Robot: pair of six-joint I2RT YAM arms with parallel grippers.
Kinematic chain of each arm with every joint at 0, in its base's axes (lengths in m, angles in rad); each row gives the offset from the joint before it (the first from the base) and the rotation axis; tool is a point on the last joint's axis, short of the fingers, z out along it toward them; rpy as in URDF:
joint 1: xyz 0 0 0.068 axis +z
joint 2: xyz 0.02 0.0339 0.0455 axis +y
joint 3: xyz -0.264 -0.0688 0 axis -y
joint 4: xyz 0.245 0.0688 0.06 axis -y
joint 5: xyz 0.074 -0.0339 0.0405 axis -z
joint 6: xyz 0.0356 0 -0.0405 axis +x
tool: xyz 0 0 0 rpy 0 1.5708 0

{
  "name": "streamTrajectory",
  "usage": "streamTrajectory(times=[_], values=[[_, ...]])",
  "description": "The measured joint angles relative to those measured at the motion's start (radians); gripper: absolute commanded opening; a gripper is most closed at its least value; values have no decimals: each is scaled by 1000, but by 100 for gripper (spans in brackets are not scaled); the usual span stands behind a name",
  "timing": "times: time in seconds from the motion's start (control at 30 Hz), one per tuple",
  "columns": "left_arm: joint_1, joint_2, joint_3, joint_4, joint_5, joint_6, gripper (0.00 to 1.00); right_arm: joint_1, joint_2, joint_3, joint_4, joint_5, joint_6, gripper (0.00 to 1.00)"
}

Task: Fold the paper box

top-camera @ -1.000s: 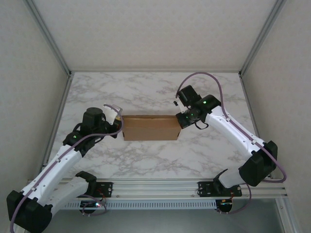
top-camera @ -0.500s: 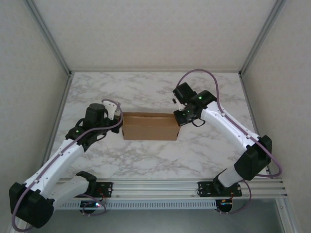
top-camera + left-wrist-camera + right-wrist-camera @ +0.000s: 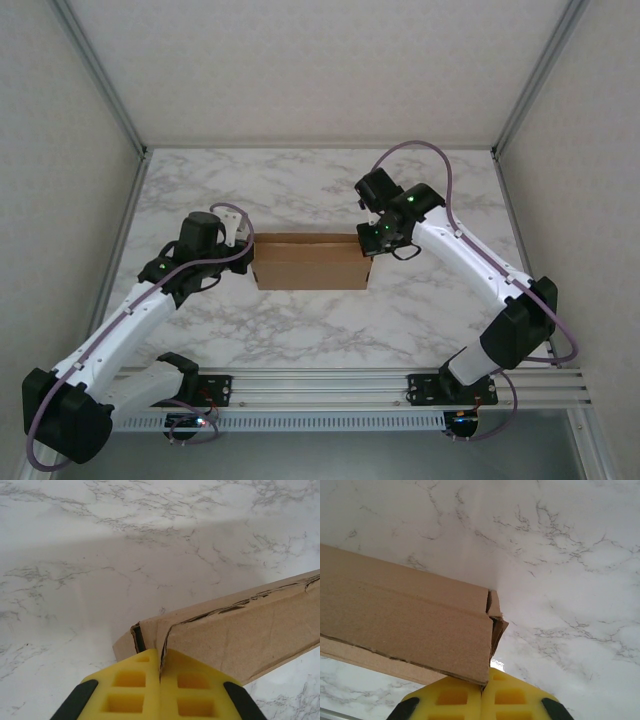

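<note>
Paper box [image 3: 309,265] runs left-right, left hand [image 3: 160,662] and right hand [image 3: 482,687] pinching its ends.

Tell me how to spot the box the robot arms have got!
Look at the white marble table with a robot arm at each side. In its middle is the paper box, long and flat, pinched at one end by the left end effector and at the other by the right end effector. It alone is brown cardboard among white and black.
</note>
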Motion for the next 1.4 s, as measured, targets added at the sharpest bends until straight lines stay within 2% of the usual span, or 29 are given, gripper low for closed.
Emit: streamTrajectory(times=[0.53,0.87,1.4], values=[[-7,-28,-29,16,-42,11,0,7,-11,-38,81,23,40,0],[-8,-35,-30,14,-58,11,0,7,-8,-2,2,-56,127,0],[-8,-60,-44,8,-72,12,0,3,-8,-2,0,-96,168,0]])
